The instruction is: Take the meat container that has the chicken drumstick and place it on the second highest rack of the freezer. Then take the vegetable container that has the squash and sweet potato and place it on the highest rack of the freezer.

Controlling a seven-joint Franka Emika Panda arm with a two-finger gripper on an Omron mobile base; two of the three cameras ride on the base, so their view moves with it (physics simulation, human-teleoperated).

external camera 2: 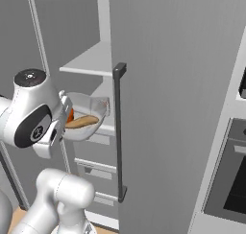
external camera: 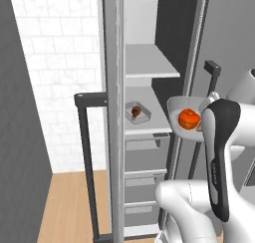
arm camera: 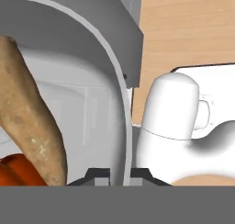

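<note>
1. Left base view: the freezer (external camera: 149, 112) stands open through the centre of the frame, its door edge a grey vertical strip left of centre with a dark bar handle (external camera: 84, 162) further left. Inside, the highest rack (external camera: 149, 62) sits in the upper middle; the second highest rack (external camera: 144, 118) lies below it, directly above grey drawers (external camera: 144, 177). A clear meat container (external camera: 138, 112) with the chicken drumstick (external camera: 135, 110) rests on the second highest rack, centre frame. To the right of centre, in front of the freezer opening, a pale vegetable container (external camera: 179, 112) is held up at the level of the second highest rack, with the squash (external camera: 189, 118) in it. The white arm (external camera: 219, 157) rises from the lower right and hides the end effector.

2. Right base view: the vegetable container (external camera 2: 89, 115) is at centre left, just right of the arm's wrist (external camera 2: 33, 108), with the sweet potato (external camera 2: 81, 121) lying in it and an orange sliver of the squash (external camera 2: 70, 115) at its left. The highest rack (external camera 2: 91, 60) is above it. A black-glass oven (external camera 2: 230, 175) is at the lower right.

3. Hand view: the end effector (arm camera: 120, 175) at the bottom centre is clamped on the vegetable container's rim (arm camera: 117, 113), one tip on each side. Sweet potato (arm camera: 32, 122) at left, squash (arm camera: 18, 170) at the lower left. Wooden floor (arm camera: 188, 25) at the upper right.
</note>
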